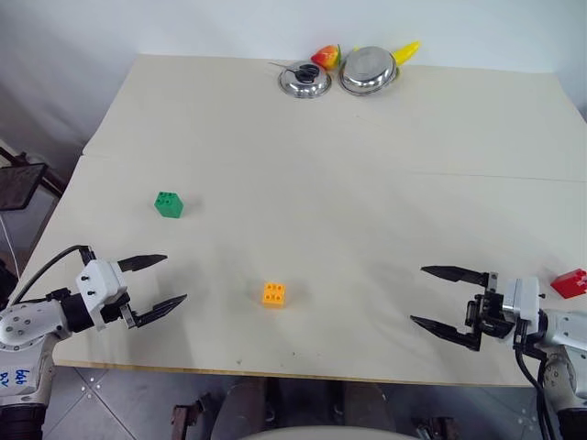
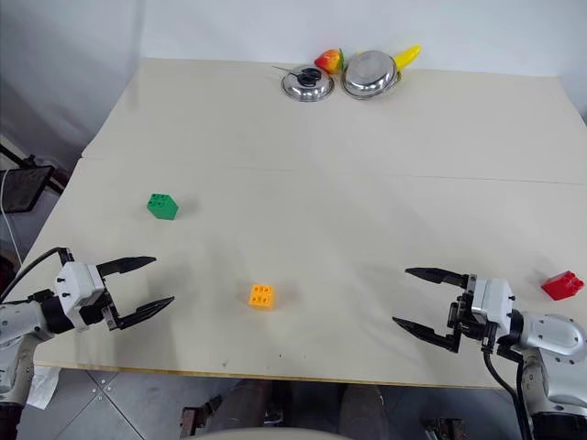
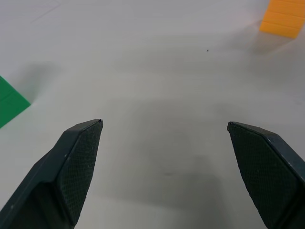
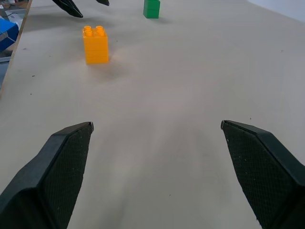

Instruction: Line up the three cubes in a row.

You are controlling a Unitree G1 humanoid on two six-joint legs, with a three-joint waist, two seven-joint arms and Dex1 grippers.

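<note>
Both arms hung low over the near edge of the table (image 1: 385, 165), nothing picked up yet. The left gripper (image 1: 158, 284) stood wide open and empty, and so did the right gripper (image 1: 447, 301) — fingers spread most of the way, pointing inward toward each other across the bare tabletop.

The three cubes were well apart. The green cube (image 1: 169, 204) sat on the left side, farther up the table than the left gripper and a little inboard of it. The orange-yellow cube (image 1: 273, 294) sat near the front edge, between the two grippers, somewhat nearer the left one. The red cube (image 1: 570, 283) lay far out at the right edge — beside the right wrist and behind the jaws, so those fingers pointed away from it.

That was the relation that mattered: the right arm was nearest the red cube, but would likely have to draw back or swing outward to face it. All three stood studs up; none showed a clear long axis from above, though the red one sat skewed to the table's edge.
</note>
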